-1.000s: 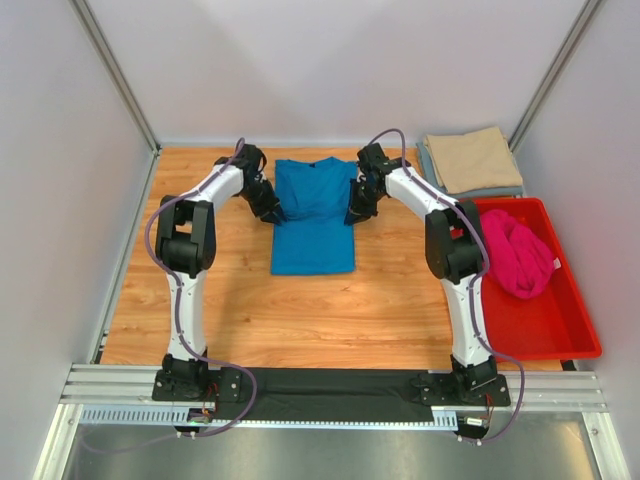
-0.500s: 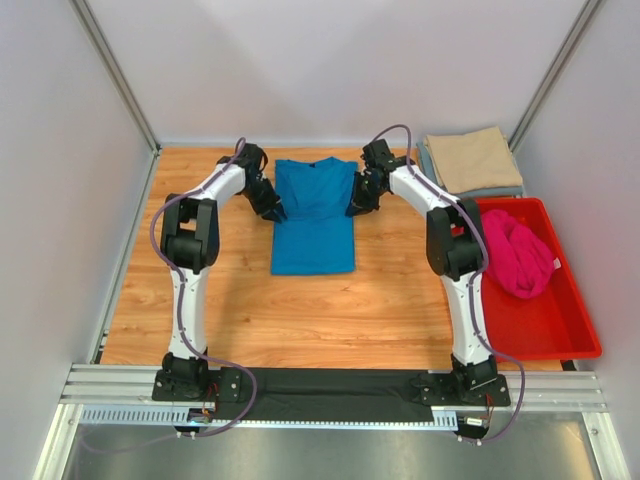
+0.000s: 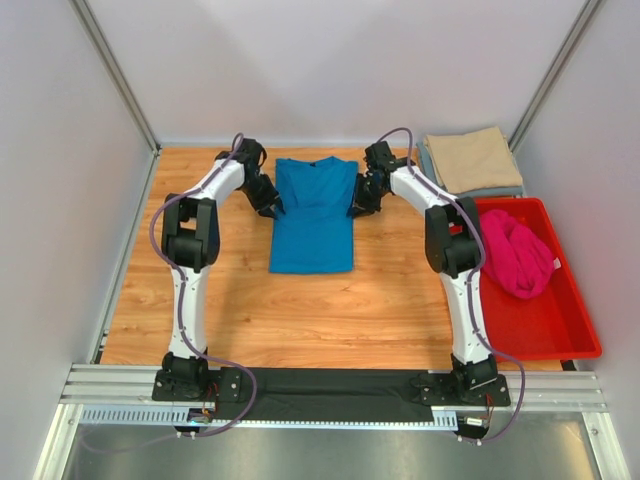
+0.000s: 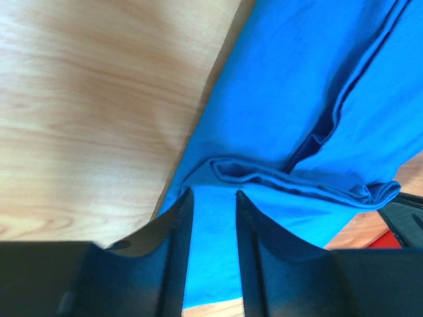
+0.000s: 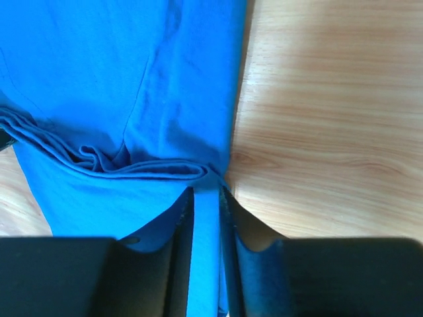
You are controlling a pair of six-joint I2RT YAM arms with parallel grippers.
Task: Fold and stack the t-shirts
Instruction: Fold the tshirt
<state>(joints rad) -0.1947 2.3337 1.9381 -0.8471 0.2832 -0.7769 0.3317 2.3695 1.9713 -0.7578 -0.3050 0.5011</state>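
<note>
The blue t-shirt [image 3: 313, 215] lies at the far middle of the desk [image 3: 240, 300] — soft, light, best taken by its layered side folds. The left hand [image 4: 213, 193] and right hand [image 5: 205, 190] sit there, narrowly parted — pinching cloth or not, I cannot tell.

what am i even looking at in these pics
Two robot arms on a wooden table, each ending in a two-finger gripper. The wide picture looks down from above; the other two come from wrist cameras. A blue shirt lies partly folded mid-table. The left gripper and right gripper sit at its side edges, cloth between their jaws; whether they pinch it is unclear. A tan shirt lies folded on a grey-blue shirt at the far right, and a pink shirt is bunched in a red bin.
</note>
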